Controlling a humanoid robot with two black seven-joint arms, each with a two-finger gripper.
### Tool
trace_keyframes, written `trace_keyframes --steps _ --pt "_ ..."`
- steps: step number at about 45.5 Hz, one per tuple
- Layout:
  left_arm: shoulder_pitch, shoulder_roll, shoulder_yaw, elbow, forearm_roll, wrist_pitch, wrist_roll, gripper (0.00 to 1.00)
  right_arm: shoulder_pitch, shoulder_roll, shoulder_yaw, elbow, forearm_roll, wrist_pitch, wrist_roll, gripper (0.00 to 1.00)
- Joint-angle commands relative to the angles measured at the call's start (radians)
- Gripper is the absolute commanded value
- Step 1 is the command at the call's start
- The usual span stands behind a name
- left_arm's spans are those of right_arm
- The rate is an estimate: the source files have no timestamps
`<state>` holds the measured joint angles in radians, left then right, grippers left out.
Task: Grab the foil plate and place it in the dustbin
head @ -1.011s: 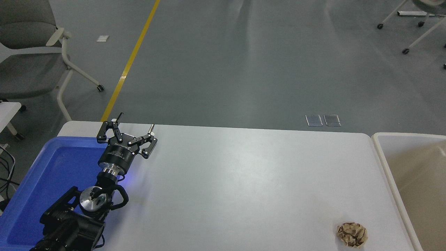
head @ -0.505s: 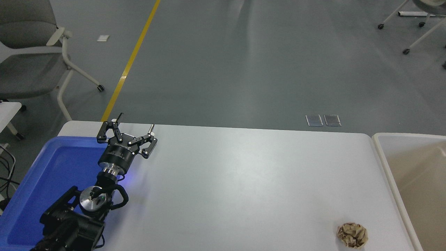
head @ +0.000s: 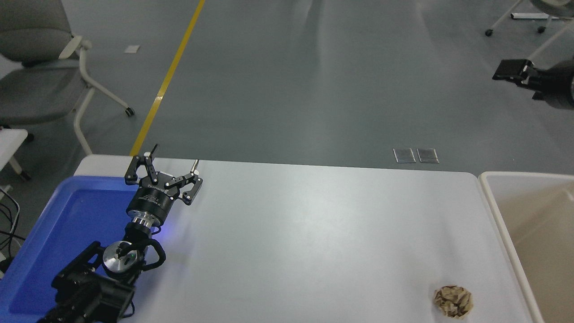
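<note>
The foil plate is out of view. The dustbin (head: 520, 174), tan inside with a thick off-white rim, stands against the table's right end. My right gripper (head: 515, 71) enters from the upper right edge, held high beyond the dustbin; only a dark, blurred part of it shows and nothing is seen in it. My left gripper (head: 175, 155) is parked at the table's far left, beside the blue tray, open and empty.
A blue plastic tray (head: 67, 224) lies along the table's left side. A small crumpled brown paper ball (head: 453, 301) sits near the front right corner, close to the dustbin. A grey office chair (head: 40, 85) stands on the floor at the upper left.
My right arm has come into view at the upper right edge, where nothing showed before. The left arm and the paper ball have not moved.
</note>
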<state>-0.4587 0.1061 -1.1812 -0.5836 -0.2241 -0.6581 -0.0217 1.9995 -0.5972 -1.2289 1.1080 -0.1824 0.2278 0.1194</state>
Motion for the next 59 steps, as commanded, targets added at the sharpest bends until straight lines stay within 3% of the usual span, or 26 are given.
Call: trace_keyframes --steps 1,21,59 --pt "0.000 0.000 0.000 -0.001 0.000 0.000 0.000 0.99 0.180 0.106 -0.159 0.167 -0.002 0.156 0.000 1.00" --pt "0.000 0.000 0.000 -0.001 0.000 0.000 0.000 0.99 0.361 0.175 -0.225 0.374 -0.005 0.472 0.000 1.00" --pt "0.000 0.000 0.000 0.001 0.000 0.000 -0.001 0.99 0.375 0.344 -0.185 0.437 -0.023 0.501 0.000 1.00"
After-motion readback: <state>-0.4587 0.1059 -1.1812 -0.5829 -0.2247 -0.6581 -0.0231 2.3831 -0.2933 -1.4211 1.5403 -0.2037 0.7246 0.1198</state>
